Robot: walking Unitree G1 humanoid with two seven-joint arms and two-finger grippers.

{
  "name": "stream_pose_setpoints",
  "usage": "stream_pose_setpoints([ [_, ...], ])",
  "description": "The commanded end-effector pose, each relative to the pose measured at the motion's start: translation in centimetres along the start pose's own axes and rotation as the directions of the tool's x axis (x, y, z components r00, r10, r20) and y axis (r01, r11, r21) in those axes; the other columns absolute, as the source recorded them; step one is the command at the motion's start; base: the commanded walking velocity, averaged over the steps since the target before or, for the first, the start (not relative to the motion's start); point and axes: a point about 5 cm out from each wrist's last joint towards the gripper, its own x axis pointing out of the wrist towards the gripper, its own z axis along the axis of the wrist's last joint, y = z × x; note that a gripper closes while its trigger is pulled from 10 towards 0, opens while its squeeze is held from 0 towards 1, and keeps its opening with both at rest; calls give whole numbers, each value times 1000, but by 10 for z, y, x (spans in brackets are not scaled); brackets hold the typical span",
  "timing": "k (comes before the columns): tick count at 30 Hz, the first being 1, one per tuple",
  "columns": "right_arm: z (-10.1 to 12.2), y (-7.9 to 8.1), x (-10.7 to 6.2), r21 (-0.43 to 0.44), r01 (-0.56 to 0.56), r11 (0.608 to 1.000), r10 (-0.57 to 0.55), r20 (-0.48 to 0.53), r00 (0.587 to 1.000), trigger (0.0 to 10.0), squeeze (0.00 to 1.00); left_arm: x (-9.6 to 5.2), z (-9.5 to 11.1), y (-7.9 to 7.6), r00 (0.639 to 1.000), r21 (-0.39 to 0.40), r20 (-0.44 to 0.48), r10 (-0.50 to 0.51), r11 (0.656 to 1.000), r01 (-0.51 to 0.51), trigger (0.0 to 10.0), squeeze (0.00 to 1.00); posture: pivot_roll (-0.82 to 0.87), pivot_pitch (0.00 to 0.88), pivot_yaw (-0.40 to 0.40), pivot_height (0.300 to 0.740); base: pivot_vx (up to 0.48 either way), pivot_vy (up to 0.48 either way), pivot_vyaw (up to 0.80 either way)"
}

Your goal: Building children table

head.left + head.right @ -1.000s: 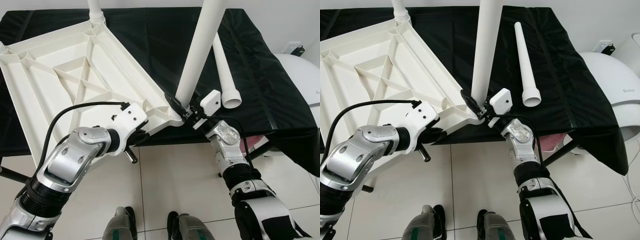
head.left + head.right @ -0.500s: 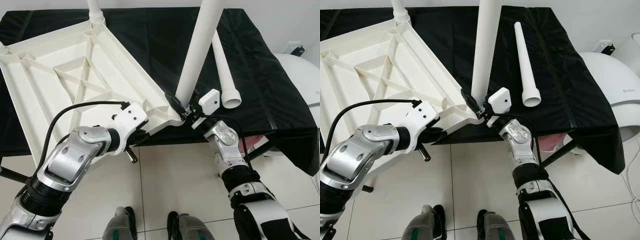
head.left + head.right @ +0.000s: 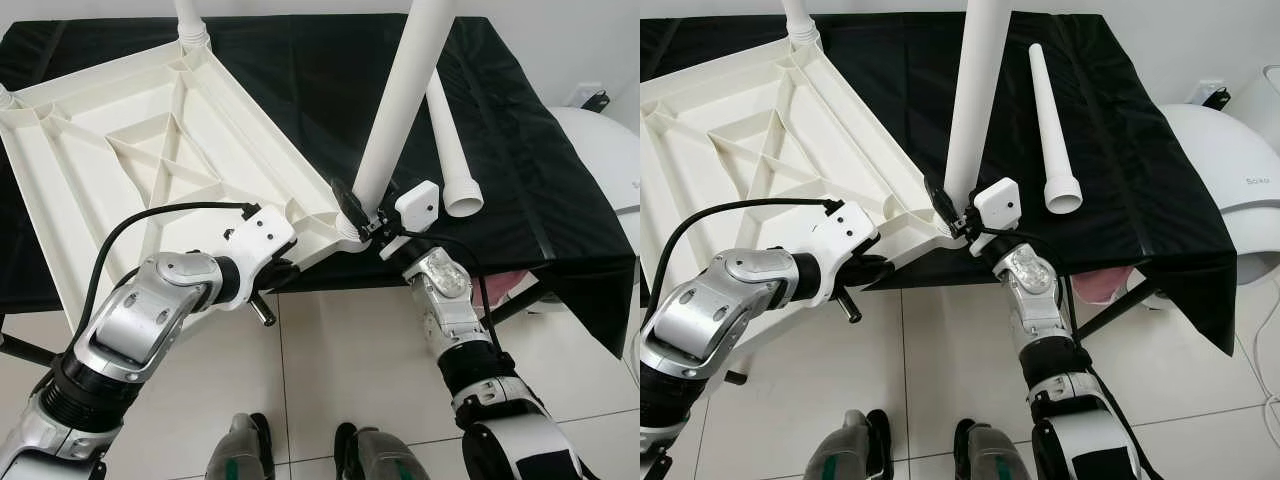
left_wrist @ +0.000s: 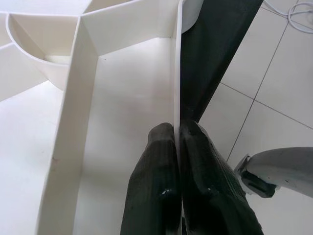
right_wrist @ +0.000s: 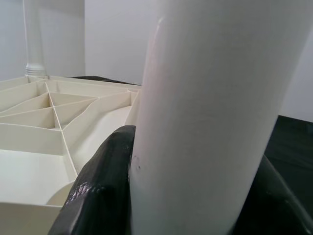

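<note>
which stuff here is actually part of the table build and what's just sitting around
Part of the build:
- upside-down white tabletop, its rim pinched by the left gripper
- upright white leg, clamped near its base by the right gripper
- spare leg lying on the black cloth

Just sitting around:
- black cloth
- white rounded appliance

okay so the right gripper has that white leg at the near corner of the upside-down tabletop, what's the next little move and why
Probably keep twisting the leg down into its corner socket. The right gripper is clamped on the leg's base, and the leg leans rather than standing square. The left gripper pinches the tabletop rim, bracing it. Another leg lies loose on the black cloth.
</note>
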Motion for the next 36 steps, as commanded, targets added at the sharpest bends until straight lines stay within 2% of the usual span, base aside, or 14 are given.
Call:
stream_pose_setpoints([
  [1,-12,-5,-12,10,56,998,-55,-73,996,10000,0,0,3,0,1000,4,11,-4,1000,4,10000,0,-7,203,-38,740,0,0,0],
  [12,-7,-1,-13,-23,154,988,-155,-70,985,10000,0,1,3,-1,1000,2,15,-4,1000,4,10000,0,-10,196,-47,740,0,0,0],
  [17,-7,0,-13,-30,161,987,-163,-73,984,10000,0,1,3,-1,1000,2,15,-3,1000,3,10000,0,-10,196,-47,740,0,0,0],
  [23,-7,8,-14,-32,205,978,-207,-81,975,10000,0,2,3,-2,1000,5,17,-7,1000,7,10000,0,-10,183,-51,740,0,0,0],
  [36,-6,15,-16,-62,324,944,-329,-107,938,10000,0,3,4,-4,1000,8,22,-14,1000,14,10000,0,-14,173,-56,740,0,0,0],
])
